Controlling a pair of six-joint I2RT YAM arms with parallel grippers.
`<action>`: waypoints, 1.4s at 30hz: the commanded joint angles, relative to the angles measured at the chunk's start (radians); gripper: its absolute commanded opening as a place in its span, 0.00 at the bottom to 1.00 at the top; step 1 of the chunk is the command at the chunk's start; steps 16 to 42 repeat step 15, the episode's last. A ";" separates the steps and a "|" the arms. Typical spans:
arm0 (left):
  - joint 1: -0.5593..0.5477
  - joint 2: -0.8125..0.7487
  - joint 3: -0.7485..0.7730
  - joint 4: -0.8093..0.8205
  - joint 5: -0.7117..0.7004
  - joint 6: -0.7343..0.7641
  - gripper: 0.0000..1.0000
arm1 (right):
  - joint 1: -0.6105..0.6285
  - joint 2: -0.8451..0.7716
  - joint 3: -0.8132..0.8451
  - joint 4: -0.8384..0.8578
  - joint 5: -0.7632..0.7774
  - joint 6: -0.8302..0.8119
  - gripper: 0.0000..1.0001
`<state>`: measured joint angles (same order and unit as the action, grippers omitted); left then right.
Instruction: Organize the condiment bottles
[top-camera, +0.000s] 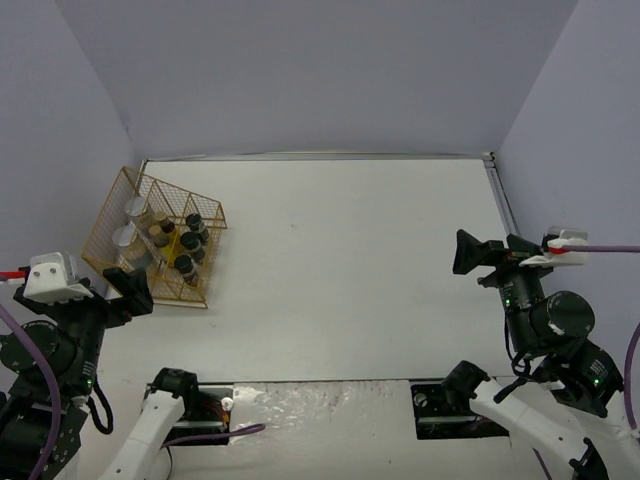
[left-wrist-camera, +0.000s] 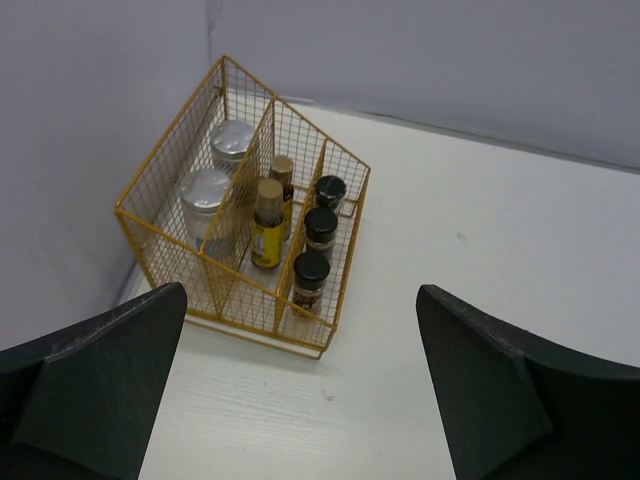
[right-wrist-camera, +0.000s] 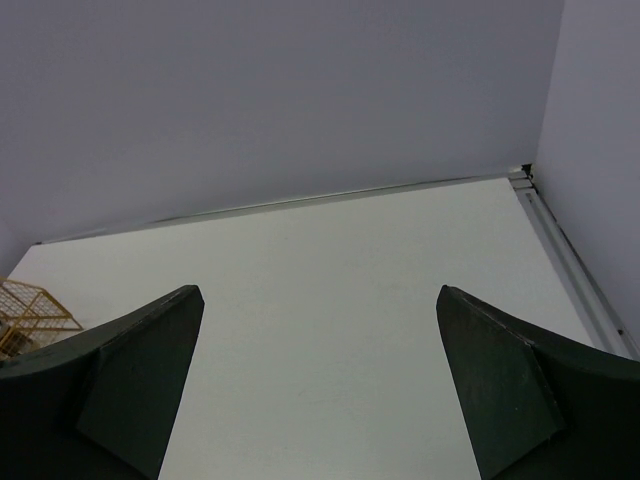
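All the condiment bottles stand inside the gold wire rack (left-wrist-camera: 150, 170) at the table's left. Two clear jars with grey lids (left-wrist-camera: 206, 190) fill its left compartment, two slim yellow bottles (left-wrist-camera: 267, 222) the middle one, three short black-lidded jars (left-wrist-camera: 320, 232) the right one. The rack also shows in the top view (top-camera: 103, 240), bottles (top-camera: 187, 240) inside. My left gripper (left-wrist-camera: 300, 400) is open and empty, held back from the rack's near corner, at the left in the top view (top-camera: 130, 290). My right gripper (right-wrist-camera: 315, 380) is open and empty over bare table at the right (top-camera: 472, 252).
Purple-grey walls close in the white table (top-camera: 350, 270) on the left, back and right. A metal edge strip (top-camera: 505, 210) runs along the right side. A corner of the rack (right-wrist-camera: 25, 305) shows at the left of the right wrist view.
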<state>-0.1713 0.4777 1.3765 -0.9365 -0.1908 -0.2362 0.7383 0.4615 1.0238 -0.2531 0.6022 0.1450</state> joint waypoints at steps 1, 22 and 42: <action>-0.039 -0.016 -0.032 -0.053 -0.127 0.008 0.97 | -0.004 -0.024 0.006 0.034 0.089 -0.077 1.00; -0.128 -0.153 -0.119 -0.056 -0.218 -0.044 0.97 | -0.002 -0.052 -0.027 0.034 0.085 -0.073 1.00; -0.128 -0.153 -0.119 -0.056 -0.218 -0.044 0.97 | -0.002 -0.052 -0.027 0.034 0.085 -0.073 1.00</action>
